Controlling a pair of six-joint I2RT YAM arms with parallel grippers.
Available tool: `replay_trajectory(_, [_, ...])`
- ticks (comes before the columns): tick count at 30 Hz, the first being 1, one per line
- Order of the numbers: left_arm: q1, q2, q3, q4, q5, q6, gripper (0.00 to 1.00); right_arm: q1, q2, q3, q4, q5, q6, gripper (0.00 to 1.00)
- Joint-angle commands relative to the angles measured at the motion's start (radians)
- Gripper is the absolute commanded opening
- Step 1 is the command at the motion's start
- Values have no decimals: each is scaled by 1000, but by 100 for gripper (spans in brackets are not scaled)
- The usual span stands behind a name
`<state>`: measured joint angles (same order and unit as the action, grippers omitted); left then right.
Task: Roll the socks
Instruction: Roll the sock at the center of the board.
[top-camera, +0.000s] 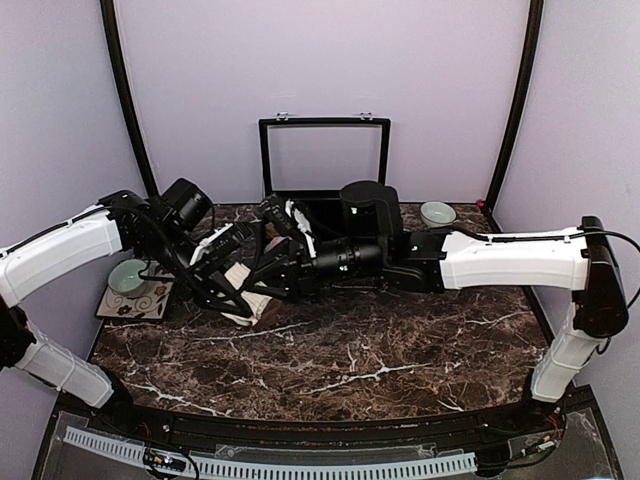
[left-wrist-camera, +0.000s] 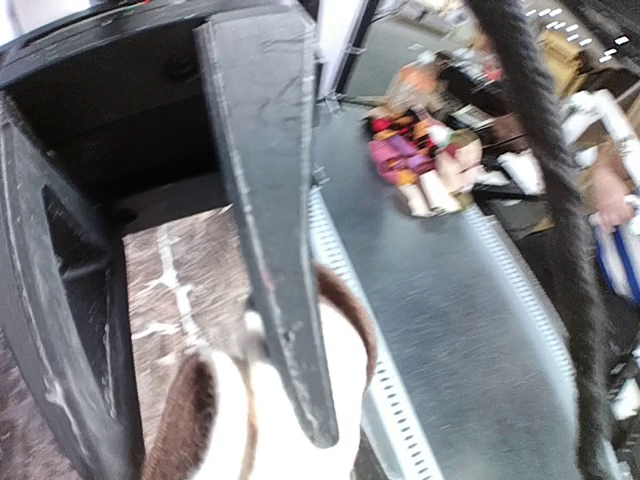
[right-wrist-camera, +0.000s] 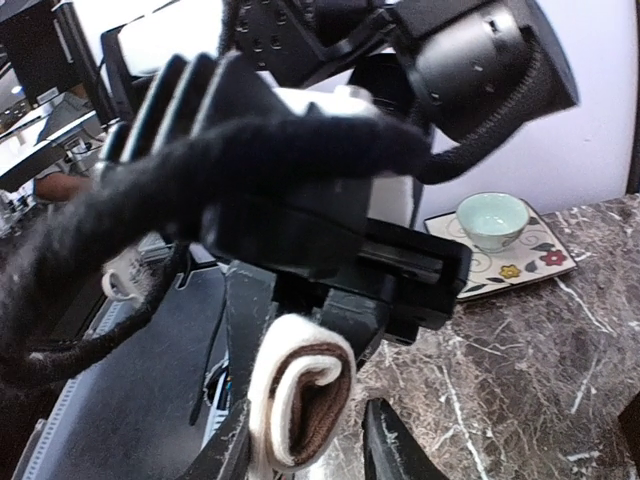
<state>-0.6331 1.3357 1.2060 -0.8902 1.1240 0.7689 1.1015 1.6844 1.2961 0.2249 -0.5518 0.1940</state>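
Cream sock (right-wrist-camera: 300, 400) roll at 9 o'clock above desk (top-camera: 400, 370) — left fingers (left-wrist-camera: 270, 200) clamped on it, right fingers (right-wrist-camera: 385, 445) open, flanking. Hold tension — tuck cuff snugly.

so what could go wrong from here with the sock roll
The rolled cream sock with brown bands is pinched by the left fingers; if they loosen, it may unroll. The fuzzy black braided cable hangs right by the right fingers in this crowded spot and might snag. The mint-green ceramic bowl on the patterned tile sits close beside the left arm and could get knocked.
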Motion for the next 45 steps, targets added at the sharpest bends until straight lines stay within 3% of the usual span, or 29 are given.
replay_trajectory(1, [1, -10, 45, -180, 266, 124, 0, -19, 59, 68, -97, -155, -32, 31])
replay_trajectory(6, [1, -20, 27, -147, 252, 100, 0, -20, 94, 74, 29, -247, 81, 15])
replay_trajectory(9, [3, -42, -19, 34, 138, -86, 2, -20, 125, 91, 38, -268, 130, 1])
replay_trajectory(14, [42, -60, -50, 158, 30, -203, 6, -22, 142, 86, 18, -231, 148, 0])
replay_trajectory(18, [47, -63, -86, 271, -182, -288, 22, -22, 107, 69, -54, -1, 88, 0])
replay_trajectory(20, [47, -62, -104, 307, -323, -299, 28, -20, 78, 36, -60, 214, 85, 0])
replay_trajectory(22, [47, -71, -128, 351, -459, -311, 48, -18, 52, -8, -20, 355, 109, 0])
replay_trajectory(24, [47, -79, -137, 360, -508, -298, 51, 0, 24, -67, 86, 446, 148, 0])
replay_trajectory(28, [46, -81, -134, 328, -443, -257, 51, 54, 47, -45, 101, 573, 142, 0])
replay_trajectory(35, [39, -79, -158, 318, -418, -208, 46, 81, 105, 0, 174, 589, 228, 0])
replay_trajectory(40, [24, -84, -184, 352, -532, -200, 41, 97, 127, 25, 219, 582, 271, 0])
replay_trajectory(45, [24, -77, -183, 405, -728, -214, 22, 117, 160, 90, 166, 628, 297, 0])
